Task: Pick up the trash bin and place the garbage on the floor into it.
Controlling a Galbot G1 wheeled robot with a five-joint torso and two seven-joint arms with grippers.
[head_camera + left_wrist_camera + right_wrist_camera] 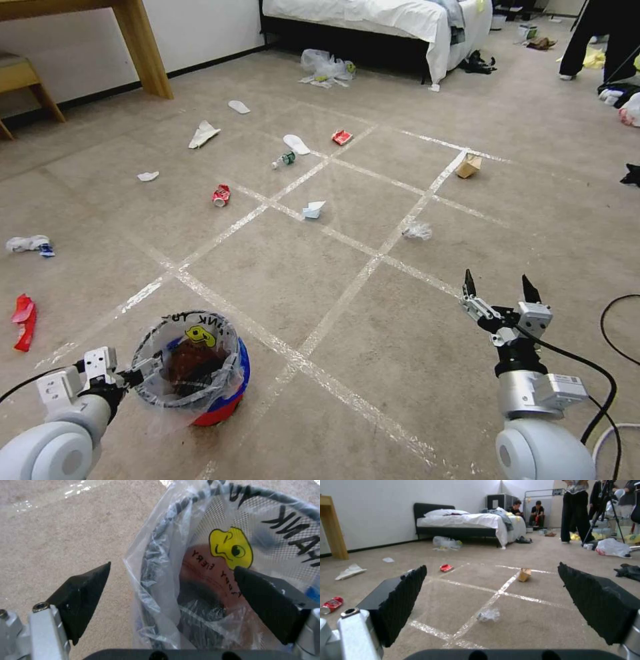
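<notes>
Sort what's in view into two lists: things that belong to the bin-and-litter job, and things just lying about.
Job:
trash bin, left gripper open astride its rim
right gripper, open, empty
crushed can
small bottle
brown paper bag
slipper
red wrapper

Lying about:
bed
wooden table leg
black cable

the beige short-pile carpet floor (pixel 280 267), crossed by shiny clear tape lines, carries a small round red bucket with a blue band and clear printed bag liner (pixel 200 373), a crushed red can (pixel 221 195), a small plastic bottle (pixel 284 160), two white flat slippers (pixel 297 144), a brown paper bag (pixel 468 165), crumpled white paper (pixel 203 135) and a red wrapper (pixel 24 321).
</notes>
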